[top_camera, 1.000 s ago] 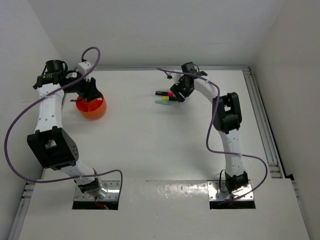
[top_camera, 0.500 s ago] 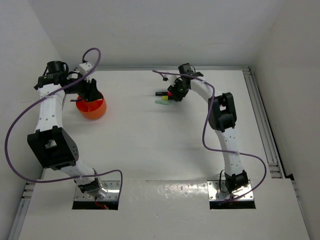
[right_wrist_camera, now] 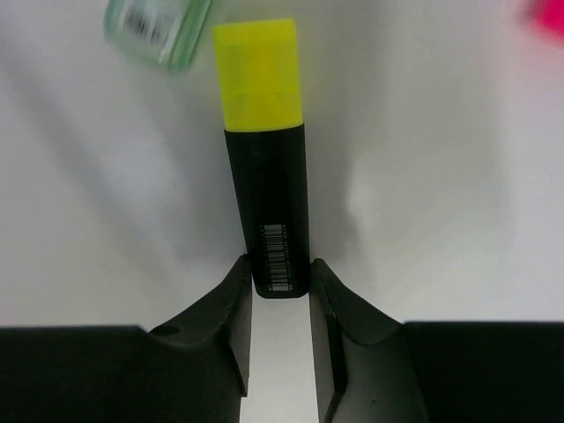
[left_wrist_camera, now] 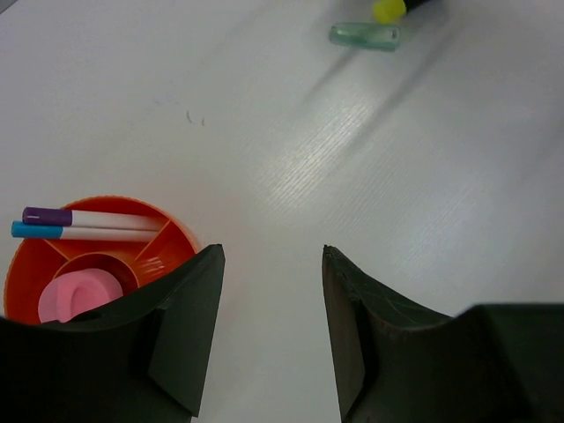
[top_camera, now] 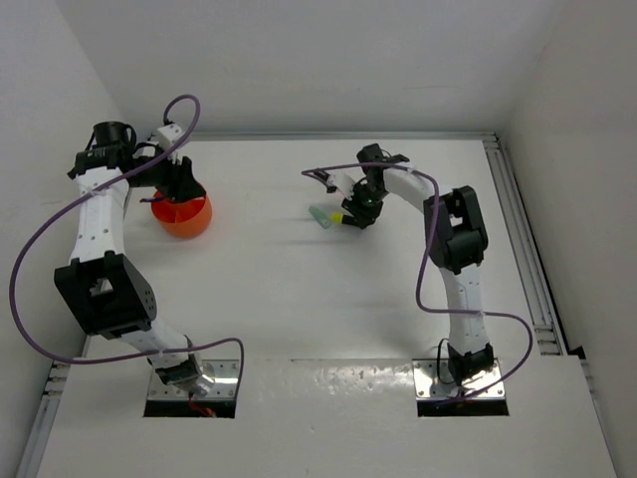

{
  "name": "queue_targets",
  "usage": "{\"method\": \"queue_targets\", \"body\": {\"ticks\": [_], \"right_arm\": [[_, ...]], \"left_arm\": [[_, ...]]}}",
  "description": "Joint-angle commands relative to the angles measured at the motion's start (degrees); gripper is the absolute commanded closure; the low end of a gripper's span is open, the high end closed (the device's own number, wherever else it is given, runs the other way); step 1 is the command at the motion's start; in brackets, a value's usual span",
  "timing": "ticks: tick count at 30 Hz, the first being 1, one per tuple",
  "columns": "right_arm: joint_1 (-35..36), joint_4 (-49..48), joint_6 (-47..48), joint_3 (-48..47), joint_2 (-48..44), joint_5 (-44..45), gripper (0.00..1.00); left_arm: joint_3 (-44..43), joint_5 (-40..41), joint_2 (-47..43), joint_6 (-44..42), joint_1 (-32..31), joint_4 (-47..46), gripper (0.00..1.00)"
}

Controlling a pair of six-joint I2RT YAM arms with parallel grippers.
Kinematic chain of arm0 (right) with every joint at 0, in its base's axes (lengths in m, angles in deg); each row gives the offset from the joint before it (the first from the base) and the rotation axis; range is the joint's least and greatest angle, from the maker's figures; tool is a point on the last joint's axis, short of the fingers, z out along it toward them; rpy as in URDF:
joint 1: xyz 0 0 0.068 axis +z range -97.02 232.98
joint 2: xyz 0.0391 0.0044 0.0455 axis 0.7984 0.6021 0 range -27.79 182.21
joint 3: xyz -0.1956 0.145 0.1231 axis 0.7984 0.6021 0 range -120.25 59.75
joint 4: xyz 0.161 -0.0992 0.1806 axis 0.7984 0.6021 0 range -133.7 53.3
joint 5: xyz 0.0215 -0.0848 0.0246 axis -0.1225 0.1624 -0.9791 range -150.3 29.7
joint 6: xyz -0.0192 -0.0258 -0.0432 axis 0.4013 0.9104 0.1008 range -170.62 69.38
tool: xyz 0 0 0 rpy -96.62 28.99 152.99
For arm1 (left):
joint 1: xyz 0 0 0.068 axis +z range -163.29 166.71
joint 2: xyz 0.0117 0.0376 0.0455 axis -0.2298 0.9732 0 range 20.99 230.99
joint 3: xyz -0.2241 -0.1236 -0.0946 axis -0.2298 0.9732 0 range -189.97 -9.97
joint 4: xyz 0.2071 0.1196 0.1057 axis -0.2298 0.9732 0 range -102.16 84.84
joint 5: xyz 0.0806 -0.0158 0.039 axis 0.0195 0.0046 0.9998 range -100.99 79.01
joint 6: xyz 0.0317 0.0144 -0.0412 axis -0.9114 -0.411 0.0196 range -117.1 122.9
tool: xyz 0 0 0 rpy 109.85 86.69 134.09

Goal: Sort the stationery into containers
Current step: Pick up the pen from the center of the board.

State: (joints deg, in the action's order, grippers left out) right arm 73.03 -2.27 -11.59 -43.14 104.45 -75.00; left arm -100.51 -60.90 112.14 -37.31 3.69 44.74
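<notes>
My right gripper is shut on the back end of a black highlighter with a yellow cap, which points away from me; its yellow cap also shows from above. A green highlighter lies just beside that cap. A blurred pink end shows at the far right. The orange bowl holds two white pens with purple and blue caps and a pink chunky item. My left gripper hangs open and empty over the bowl's right edge.
White walls close in behind and on both sides of the table. A metal rail runs along the right edge. Purple cables loop off both arms.
My right gripper has closed on the yellow-capped highlighter and shifted a little toward the near side with it. The left arm has not moved.
</notes>
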Motion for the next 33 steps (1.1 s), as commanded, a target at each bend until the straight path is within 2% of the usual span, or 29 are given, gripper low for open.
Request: {"method": "queue_targets", "body": {"ticks": [1, 5, 7, 9, 10, 11, 12, 13, 14, 16, 19, 21, 24, 28, 33], "right_arm": [[0.9, 5.7, 3.9, 5.1, -9.3, -2.2, 0.93], [1.6, 4.6, -1.5, 12.3, -18.7, -6.8, 1.0], [1.9, 2.2, -9.1, 14.5, -24.2, -8.7, 1.0], [1.9, -1.1, -18.7, 15.0, -27.3, -13.2, 1.0], [2.0, -2.5, -22.3, 16.0, -28.6, -14.9, 1.0], [2.2, -6.3, -25.8, 16.8, -31.5, -17.5, 1.0], [2.4, -8.5, -32.7, 17.7, -33.1, -18.7, 1.0], [3.8, -12.6, -36.0, 19.9, -34.2, -19.5, 1.0], [4.4, -13.9, -38.6, 20.5, -36.2, -19.8, 1.0], [7.2, -15.0, -45.2, 20.2, -36.5, -21.7, 1.0], [10.8, -15.7, -49.6, 18.8, -36.5, -21.3, 1.0], [12.7, -15.9, -51.4, 17.0, -35.4, -20.4, 1.0], [14.7, -15.9, -52.5, 14.8, -33.8, -18.8, 1.0], [15.7, -15.6, -52.8, 13.6, -33.3, -17.4, 1.0], [16.5, -14.9, -52.2, 13.1, -33.8, -16.3, 1.0]], "left_arm": [[0.5, -4.0, -3.3, -1.5, 0.5, -0.2, 0.45], [5.5, -10.2, -7.1, 1.1, 1.0, -2.3, 0.46], [11.7, -14.7, -11.0, 5.7, 0.7, -8.6, 0.46], [16.8, -16.7, -15.6, 17.0, -0.1, -19.1, 0.45], [22.5, -16.9, -17.4, 22.0, -1.4, -24.2, 0.45], [25.6, -17.1, -19.2, 32.9, -1.9, -29.0, 0.44], [28.9, -16.7, -22.4, 38.9, -2.5, -39.3, 0.43], [34.9, -15.9, -23.8, 45.2, -4.0, -45.0, 0.43], [37.4, -15.4, -25.3, 54.1, -4.7, -49.2, 0.42], [40.3, -12.2, -28.0, 59.6, -7.6, -58.5, 0.41], [40.5, -6.3, -28.3, 66.2, -11.9, -61.1, 0.36], [40.7, -3.0, -26.0, 74.8, -14.8, -63.6, 0.34], [41.1, -0.7, -23.7, 83.1, -18.4, -65.7, 0.32], [41.5, 2.7, -21.4, 89.0, -21.0, -68.8, 0.32], [41.5, 6.2, -20.3, 90.1, -23.8, -69.0, 0.32]]}}
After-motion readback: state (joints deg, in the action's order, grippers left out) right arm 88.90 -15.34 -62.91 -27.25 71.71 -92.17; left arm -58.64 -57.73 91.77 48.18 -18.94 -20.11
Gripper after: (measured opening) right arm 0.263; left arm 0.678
